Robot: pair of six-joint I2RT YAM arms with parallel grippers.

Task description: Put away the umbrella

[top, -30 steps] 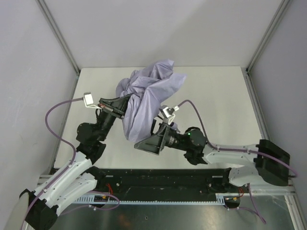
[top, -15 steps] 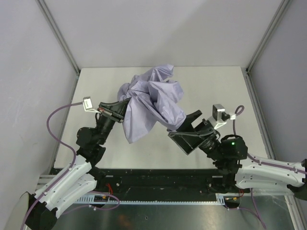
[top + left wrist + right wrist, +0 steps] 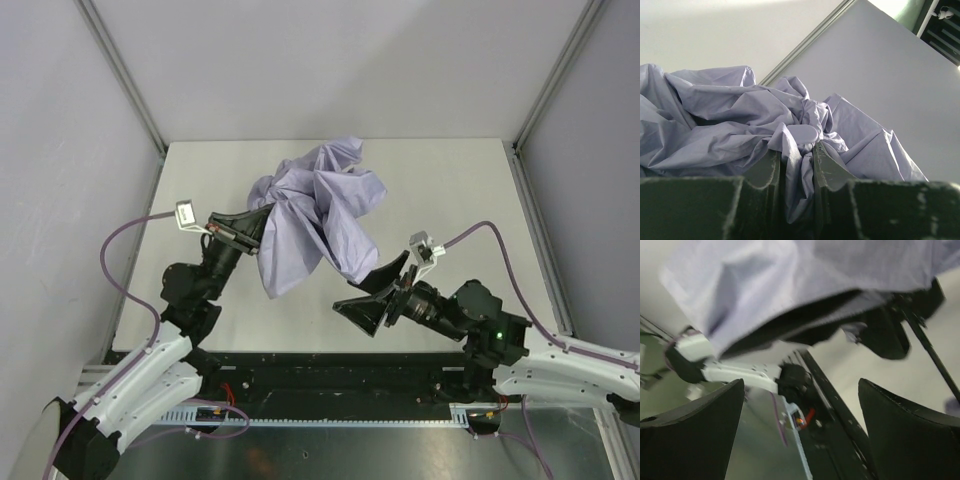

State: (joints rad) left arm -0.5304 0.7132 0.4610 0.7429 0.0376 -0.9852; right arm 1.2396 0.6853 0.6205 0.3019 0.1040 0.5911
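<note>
The umbrella (image 3: 318, 212) is a crumpled heap of pale lavender fabric, lifted over the middle of the white table (image 3: 470, 200). My left gripper (image 3: 252, 226) is at the heap's left side, shut on a fold of the canopy. In the left wrist view that fold (image 3: 799, 165) hangs pinched between the jaws of the gripper (image 3: 796, 151). My right gripper (image 3: 373, 284) stands wide open just below and right of the fabric's lower edge, holding nothing. The right wrist view shows the fabric (image 3: 805, 275) overhead, a thin black rod (image 3: 929, 351) at the right, and the gripper (image 3: 801, 384) empty.
Grey walls with metal corner posts (image 3: 125, 75) close in the table on three sides. A black rail (image 3: 330, 372) runs along the near edge between the arm bases. Lavender cables (image 3: 118, 262) loop off both wrists.
The right arm has pulled out from under the fabric, swung right and is still moving, open throughout. The canopy has shifted a little. The left gripper keeps its hold.
</note>
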